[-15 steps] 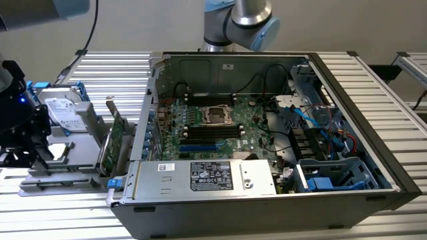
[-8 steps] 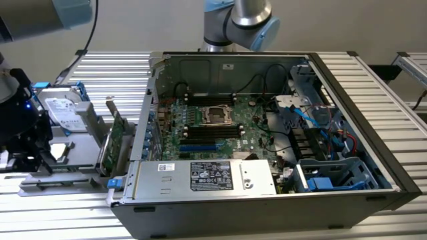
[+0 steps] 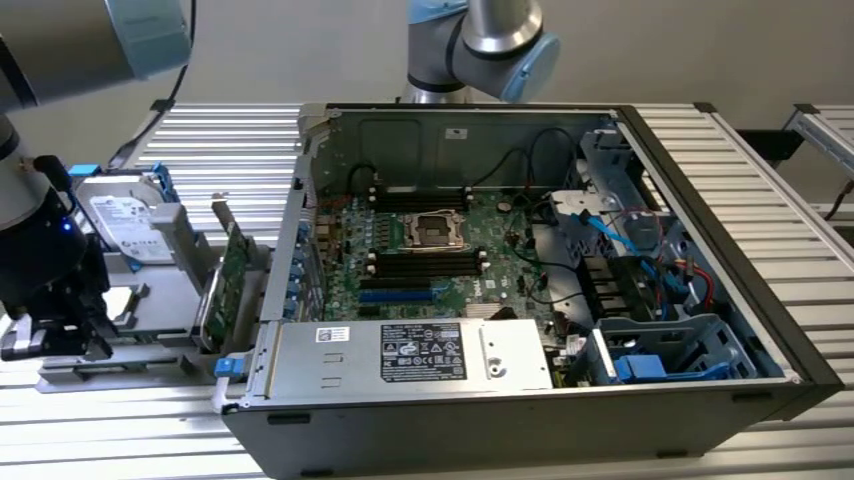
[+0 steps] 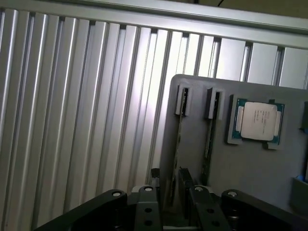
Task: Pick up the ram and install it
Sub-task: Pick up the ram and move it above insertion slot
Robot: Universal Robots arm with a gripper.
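The ram is a thin green stick standing on edge in a slot of the grey parts tray. A second stick stands in the slot beside it. My gripper hangs over the near end of the first stick. One dark finger is on one side of it and the other finger on the other, with a gap showing each side. In the exterior view my gripper is low over the tray at that view's left, beside the open computer case.
A processor chip lies in a tray recess next to the sticks. A hard drive and an upright green expansion card stand between my arm and the case. The motherboard lies inside the case, and ribbed aluminium table surrounds the tray.
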